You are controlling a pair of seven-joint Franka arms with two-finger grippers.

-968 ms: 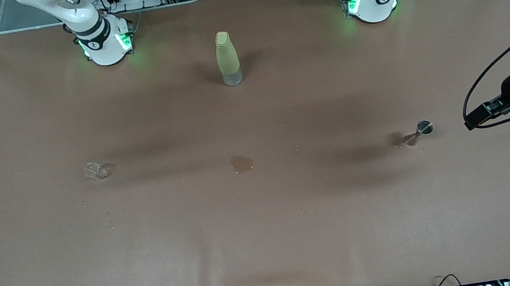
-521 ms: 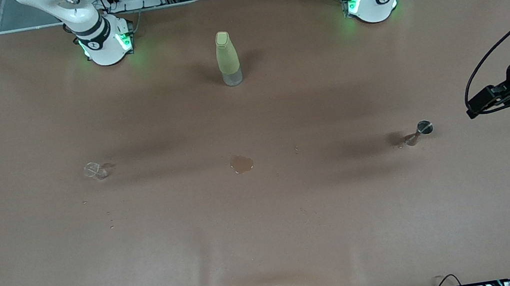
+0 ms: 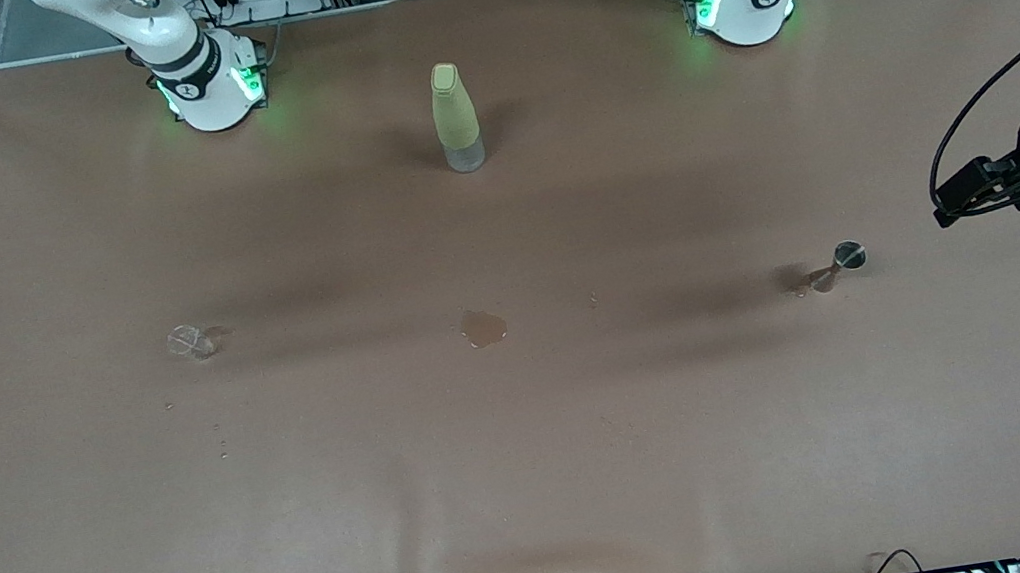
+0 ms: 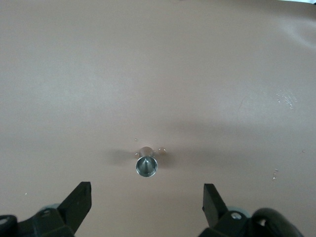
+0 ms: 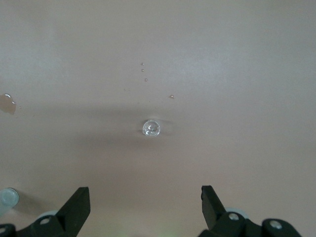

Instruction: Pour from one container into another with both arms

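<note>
I see brown table (image 3: pixel 540 484) with a puddle (image 3: pixel 483 328); both grippers (image 4: pixel 145 197) (image 5: pixel 143 200) wide open, empty, over jigger (image 4: pixel 146 165) and cup (image 5: pixel 151 128).

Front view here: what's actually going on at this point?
Nothing is being held. The glass cup stands toward the right arm's end of the table, the steel jigger toward the left arm's end, a small puddle between them. The left gripper and right gripper are open, each high above its container.
</note>
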